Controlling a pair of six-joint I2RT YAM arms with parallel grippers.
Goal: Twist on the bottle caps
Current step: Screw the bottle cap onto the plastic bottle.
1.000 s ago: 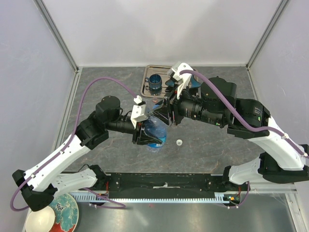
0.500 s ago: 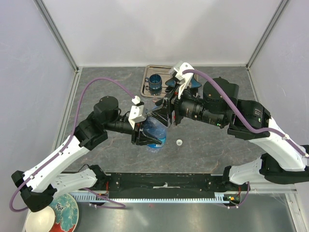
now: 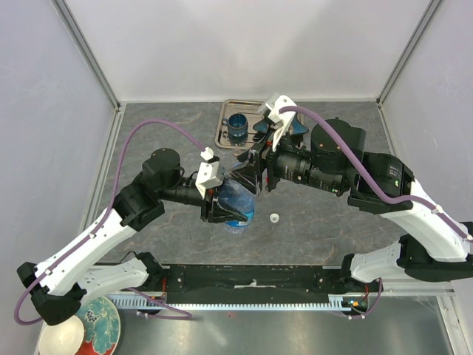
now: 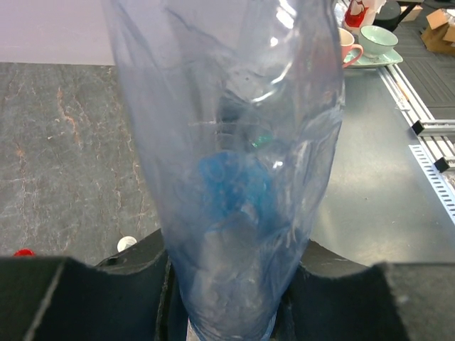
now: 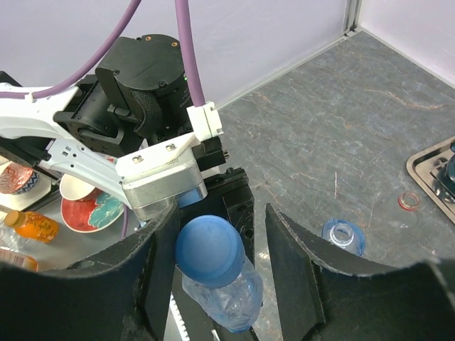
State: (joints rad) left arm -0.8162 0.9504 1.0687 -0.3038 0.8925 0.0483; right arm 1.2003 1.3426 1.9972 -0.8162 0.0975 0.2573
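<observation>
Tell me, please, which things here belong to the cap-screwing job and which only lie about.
For the job: bottle, blue cap on its neck, loose white cap.
Lying about: dark blue cup, metal tray, patterned plate.

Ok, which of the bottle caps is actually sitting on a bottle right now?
The blue cap, on the neck of the bottle held by the left gripper. The white cap lies loose on the table, apart from any bottle.

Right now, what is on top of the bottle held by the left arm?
A blue cap sits on the neck of the bottle, between the open right fingers. It covers the threads, so how far it is screwed down cannot be seen.
</observation>
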